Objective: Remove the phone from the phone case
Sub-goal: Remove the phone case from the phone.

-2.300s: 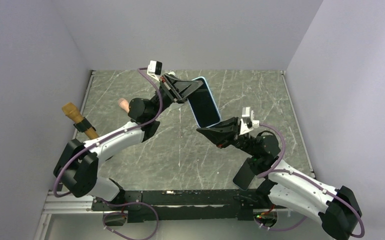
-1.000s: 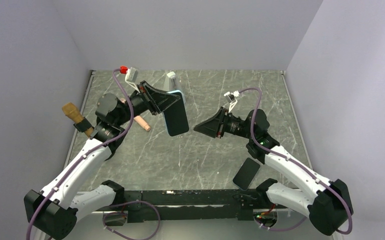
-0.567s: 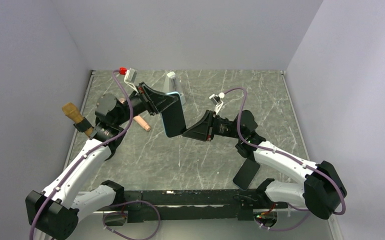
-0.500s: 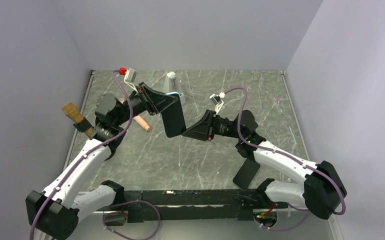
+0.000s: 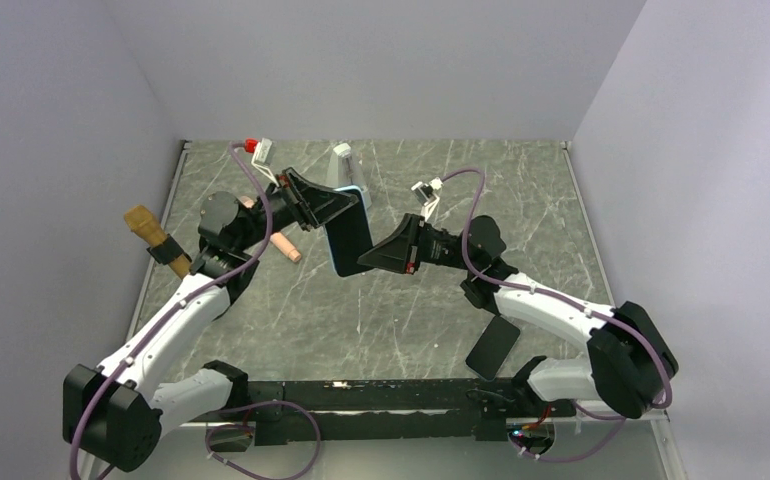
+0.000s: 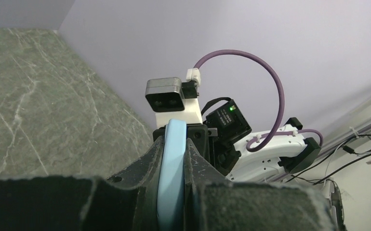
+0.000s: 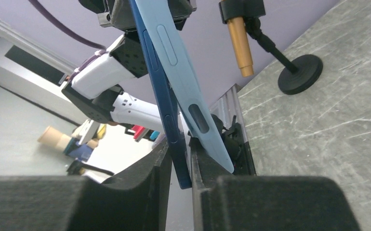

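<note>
My left gripper (image 5: 333, 205) is shut on the light blue phone case (image 5: 340, 268) and holds it, with the dark phone (image 5: 349, 235) in it, upright above the table. In the left wrist view the case's blue edge (image 6: 170, 183) is pinched between my jaws (image 6: 174, 144). My right gripper (image 5: 366, 262) is at the phone's lower corner. In the right wrist view the dark blue phone (image 7: 162, 101) sits between the jaws of my right gripper (image 7: 178, 149). The case (image 7: 186, 96) is peeled away from the phone there, outside one finger (image 7: 200, 161).
A wooden-handled tool on a black stand (image 5: 151, 235) is at the left edge, also in the right wrist view (image 7: 244, 43). A flat black slab (image 5: 492, 346) lies near the right arm's base. A pink object (image 5: 283, 246) and a small white-grey object (image 5: 342, 160) lie behind the left gripper.
The left arm carried the cased phone down and to the left. The right gripper then moved left and closed on the phone's lower corner, where the case now stands off the phone.
</note>
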Tool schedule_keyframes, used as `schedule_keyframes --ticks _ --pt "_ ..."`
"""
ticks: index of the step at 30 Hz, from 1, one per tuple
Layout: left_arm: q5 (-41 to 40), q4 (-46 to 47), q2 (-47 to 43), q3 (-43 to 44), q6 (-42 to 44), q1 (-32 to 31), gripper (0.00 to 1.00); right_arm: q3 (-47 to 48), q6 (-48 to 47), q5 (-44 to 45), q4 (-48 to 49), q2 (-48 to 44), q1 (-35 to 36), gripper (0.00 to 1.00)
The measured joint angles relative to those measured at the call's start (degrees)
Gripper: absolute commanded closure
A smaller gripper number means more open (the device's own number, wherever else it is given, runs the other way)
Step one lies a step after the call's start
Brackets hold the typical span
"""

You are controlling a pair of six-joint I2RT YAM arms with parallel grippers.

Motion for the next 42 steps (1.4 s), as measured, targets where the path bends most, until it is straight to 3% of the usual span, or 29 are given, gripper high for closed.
schedule_keyframes --ticks 4,6,8,10,12,18,29,33,37,42 --pt "0.1 3.4 2.0 -1.5 -3.7 0.6 0.98 0.0 1.9 -1.5 4.2 2.4 0.1 1.0" --pt "0.3 3.9 2.6 -1.6 -5.6 0.8 0.84 -0.1 2.4 -2.1 5.4 2.5 0.1 1.0" --pt "0.6 3.7 2.6 -1.6 -6.0 0.8 0.62 -0.4 3.1 -2.4 6.4 2.6 0.1 1.0" --pt "1.2 3.6 2.5 -1.6 -6.0 0.8 0.47 -0.7 3.8 -2.4 7.1 2.6 0.1 1.0" --pt "2.5 3.9 2.3 -1.8 -6.2 0.3 0.24 -0.8 4.6 -2.2 7.1 2.6 0.1 1.0" --pt "5.2 3.1 -1.4 -2.9 -3.9 0.0 0.01 -1.7 6.6 -2.2 7.9 2.6 -0.3 1.0" --pt "6.6 -6.8 -16.4 -10.7 8.4 0.1 0.02 -2.5 10.0 -2.4 11.1 1.3 -1.7 1.0" --pt "6.5 -9.9 -21.3 -14.2 11.3 0.1 0.09 -2.9 10.8 -2.2 12.2 1.2 -2.0 1.0" --pt "6.5 -10.1 -23.8 -16.7 12.1 0.1 0.32 -3.2 11.1 -2.3 12.5 1.0 -2.0 1.0" --pt "4.7 -10.6 -24.2 -17.5 12.5 0.1 0.29 -3.5 11.1 -2.3 12.6 0.0 -2.0 1.0"
